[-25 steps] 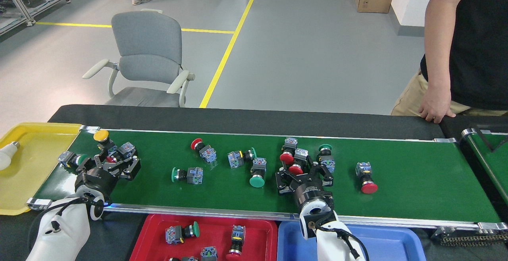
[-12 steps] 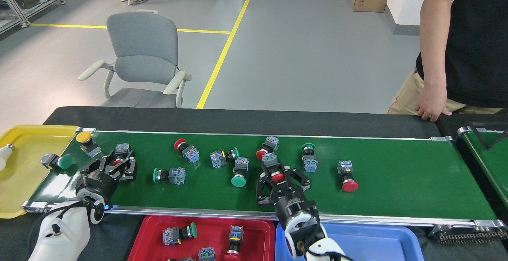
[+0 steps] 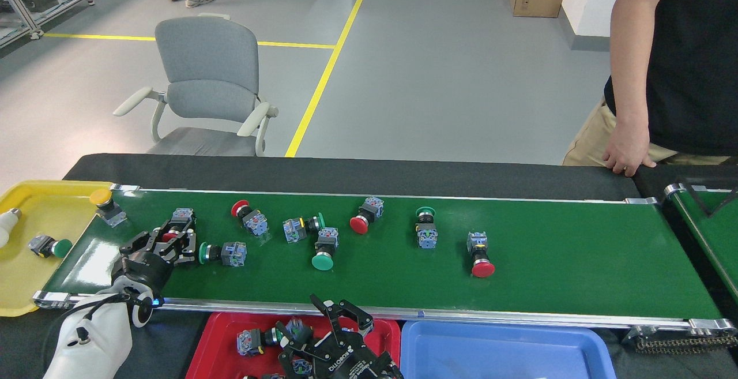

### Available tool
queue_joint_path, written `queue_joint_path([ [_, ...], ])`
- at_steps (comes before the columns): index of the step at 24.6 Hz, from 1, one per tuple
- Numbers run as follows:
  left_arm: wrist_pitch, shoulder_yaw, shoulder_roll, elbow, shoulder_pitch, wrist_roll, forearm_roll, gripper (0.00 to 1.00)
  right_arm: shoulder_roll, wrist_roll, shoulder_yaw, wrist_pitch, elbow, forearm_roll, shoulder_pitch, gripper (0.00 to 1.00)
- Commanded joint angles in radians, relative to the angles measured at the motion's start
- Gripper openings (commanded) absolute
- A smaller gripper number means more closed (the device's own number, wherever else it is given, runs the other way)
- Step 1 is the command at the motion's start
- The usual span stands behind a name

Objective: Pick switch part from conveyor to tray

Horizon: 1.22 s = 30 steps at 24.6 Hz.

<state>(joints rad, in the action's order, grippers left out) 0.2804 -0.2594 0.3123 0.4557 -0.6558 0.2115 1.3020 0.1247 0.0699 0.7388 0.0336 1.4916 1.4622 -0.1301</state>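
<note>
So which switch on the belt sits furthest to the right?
The red-capped switch on the conveyor. It lies alone, right of the green-capped switch, with only bare belt beyond it.

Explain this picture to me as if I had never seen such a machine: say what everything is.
The view is from a humanoid robot's head, looking down. A green conveyor carries push-button switch parts with red, green and yellow caps. The robot's left hand rests on the belt around a red-capped switch; whether it grips is unclear. Its right hand, fingers spread, hangs over the red tray, where switches already lie. A yellow tray and a blue tray flank it. A person stands beyond.
</note>
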Motion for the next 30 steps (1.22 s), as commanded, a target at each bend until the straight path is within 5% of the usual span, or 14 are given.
queue_joint_path([
  [1, 0.006, 0.002, -0.007, 0.035, 0.004, 0.015, -0.003, 0.11, -0.023, -0.007, -0.049, 0.003, 0.062, 0.0, 0.024, 1.0],
  [7, 0.069, 0.017, 0.016, 0.405, 0.151, 0.005, -0.006, 0.1, -0.062, -0.068, -0.412, 0.089, 0.239, -0.002, 0.244, 1.0],
  [12, 0.103, 0.037, 0.045, 0.859, 0.45, -0.064, -0.006, 0.11, -0.069, -0.099, -0.714, 0.085, 0.245, -0.011, 0.32, 1.0],
  [15, 0.158, 0.039, 0.045, 1.118, 0.659, -0.086, 0.003, 0.13, -0.135, -0.101, -0.792, 0.055, 0.245, -0.06, 0.363, 1.0],
  [18, 0.244, 0.031, 0.042, 1.282, 0.874, -0.12, 0.017, 0.29, -0.215, -0.102, -0.822, -0.004, 0.248, -0.18, 0.394, 1.0],
  [22, 0.194, 0.04, 0.018, 1.318, 0.946, -0.129, 0.076, 1.0, -0.261, -0.102, -0.848, -0.077, 0.259, -0.214, 0.398, 1.0],
  [27, 0.16, 0.098, 0.016, 1.319, 0.958, -0.124, 0.074, 1.0, -0.255, -0.099, -0.957, -0.27, 0.26, -0.252, 0.418, 1.0],
  [30, -0.017, 0.158, 0.008, 1.319, 0.973, -0.123, 0.071, 1.0, -0.255, -0.097, -0.961, -0.288, 0.259, -0.256, 0.429, 1.0],
])
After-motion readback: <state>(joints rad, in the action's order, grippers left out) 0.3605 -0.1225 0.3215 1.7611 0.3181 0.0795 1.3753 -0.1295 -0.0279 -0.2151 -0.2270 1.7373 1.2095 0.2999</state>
